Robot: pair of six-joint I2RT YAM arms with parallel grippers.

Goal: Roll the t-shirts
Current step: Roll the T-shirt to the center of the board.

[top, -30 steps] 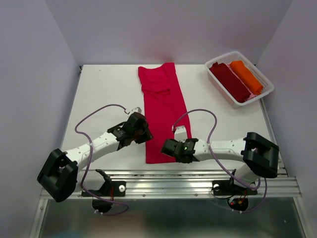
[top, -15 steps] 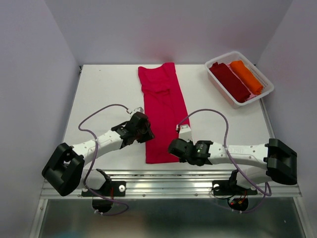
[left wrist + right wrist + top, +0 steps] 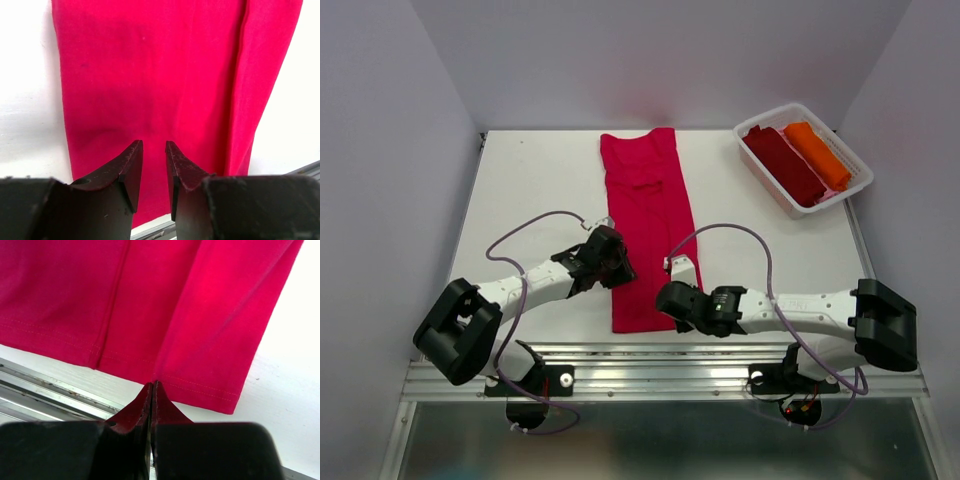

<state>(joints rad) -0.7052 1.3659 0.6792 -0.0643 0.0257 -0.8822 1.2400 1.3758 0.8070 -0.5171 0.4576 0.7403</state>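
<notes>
A crimson-red t-shirt [image 3: 645,215] lies folded into a long narrow strip running from the table's back to its front edge. My left gripper [image 3: 620,268] hovers over the strip's left side near the front, open, with a gap between the fingers and red cloth [image 3: 150,75] showing through it. At the strip's front right corner my right gripper [image 3: 661,298] is shut, its tips [image 3: 152,384] meeting right at the hem [image 3: 200,387]. A dark maroon t-shirt [image 3: 785,165] and an orange t-shirt [image 3: 817,153] lie rolled in the basket.
The white slatted basket [image 3: 765,172] stands at the back right of the table. A metal rail [image 3: 660,365] runs along the near edge, just in front of the shirt's hem. Purple cables [image 3: 535,222] loop over both arms.
My right arm has stretched out to the right while its gripper stayed at the hem corner. My left gripper has come down a little over the strip.
</notes>
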